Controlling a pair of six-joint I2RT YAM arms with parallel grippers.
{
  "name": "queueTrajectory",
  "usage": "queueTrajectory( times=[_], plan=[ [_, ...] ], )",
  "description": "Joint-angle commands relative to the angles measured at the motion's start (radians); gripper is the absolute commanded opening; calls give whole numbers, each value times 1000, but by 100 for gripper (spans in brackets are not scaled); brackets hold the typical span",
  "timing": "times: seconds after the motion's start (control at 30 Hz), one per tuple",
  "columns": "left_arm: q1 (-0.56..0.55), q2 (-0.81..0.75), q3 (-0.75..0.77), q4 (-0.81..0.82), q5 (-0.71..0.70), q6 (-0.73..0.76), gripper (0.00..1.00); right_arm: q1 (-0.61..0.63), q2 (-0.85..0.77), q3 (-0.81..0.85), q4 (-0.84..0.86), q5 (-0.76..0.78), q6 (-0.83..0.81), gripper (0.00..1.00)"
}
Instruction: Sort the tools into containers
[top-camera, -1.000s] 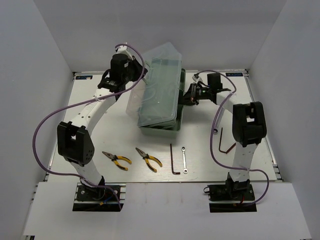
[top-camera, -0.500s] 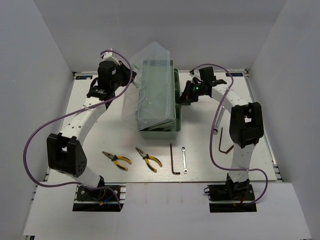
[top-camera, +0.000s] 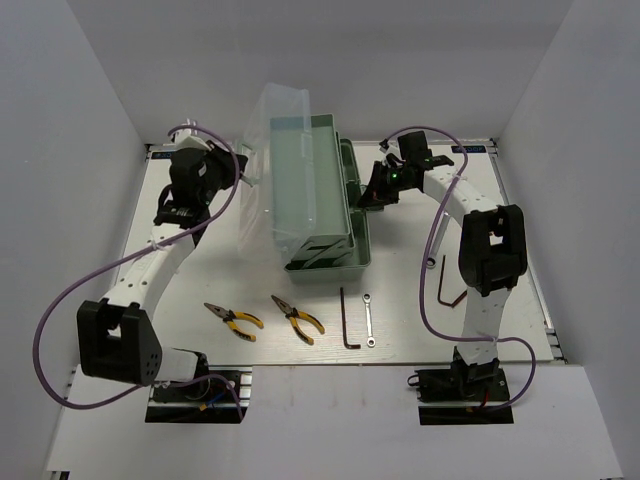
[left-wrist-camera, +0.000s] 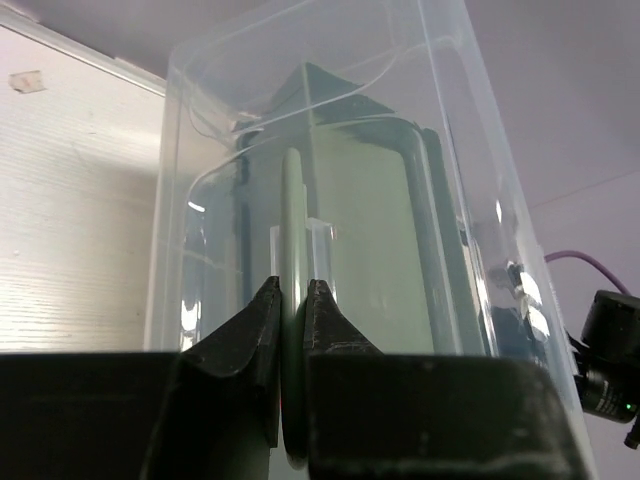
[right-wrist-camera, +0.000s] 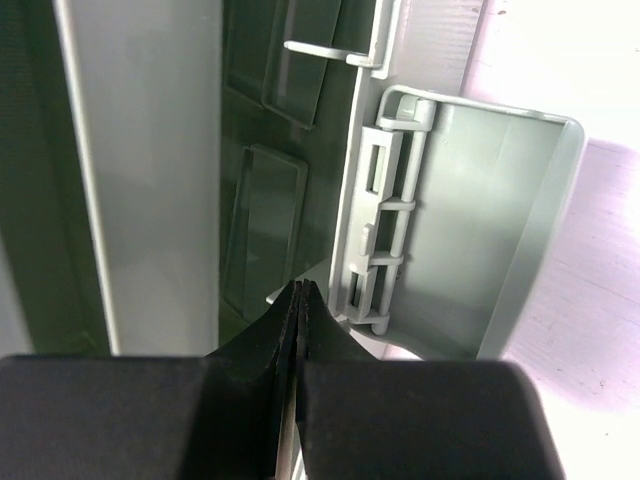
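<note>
The mint-green toolbox (top-camera: 330, 255) stands mid-table with its translucent lid (top-camera: 275, 150) and upper tray swung up and to the left. My left gripper (top-camera: 240, 170) is shut on the thin pale green handle (left-wrist-camera: 292, 220) of that lid, outside the clear lid (left-wrist-camera: 200, 150); its jaws (left-wrist-camera: 292, 290) pinch the handle. My right gripper (top-camera: 368, 197) is shut, its tips (right-wrist-camera: 301, 288) against the toolbox's right side by a grey latch (right-wrist-camera: 385, 220). On the table in front lie two yellow-handled pliers (top-camera: 234, 320) (top-camera: 297, 318), a black hex key (top-camera: 347, 320), a silver wrench (top-camera: 368, 320) and a reddish-brown hex key (top-camera: 447, 285). A second wrench lies on the right of the table.
White walls close in the table on the left, back and right. The arm bases (top-camera: 195, 385) (top-camera: 465, 385) sit at the near edge. Purple cables (top-camera: 60, 300) loop out beside each arm.
My left gripper has moved left and back toward the arm, swinging the lid and upper tray up and open to the left. My right gripper stayed almost still at the toolbox's right side.
</note>
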Motion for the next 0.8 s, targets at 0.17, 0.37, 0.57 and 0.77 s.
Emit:
queueTrajectory(
  times=[0.17,0.37,0.57,0.77],
  plan=[
    [40,-55,-132,-69,-5,12,0,-36,41,-13,-104,144,-72,0],
    [58,-77,-166,-105,-38,12,0,-33,38,-19,-105,137,-73,0],
    [92,-67,-175,-133,-48,21,0,-33,33,-16,-107,141,-79,0],
    [112,-58,-186,-153,-48,30,0,-36,24,-27,-107,140,-82,0]
  ],
)
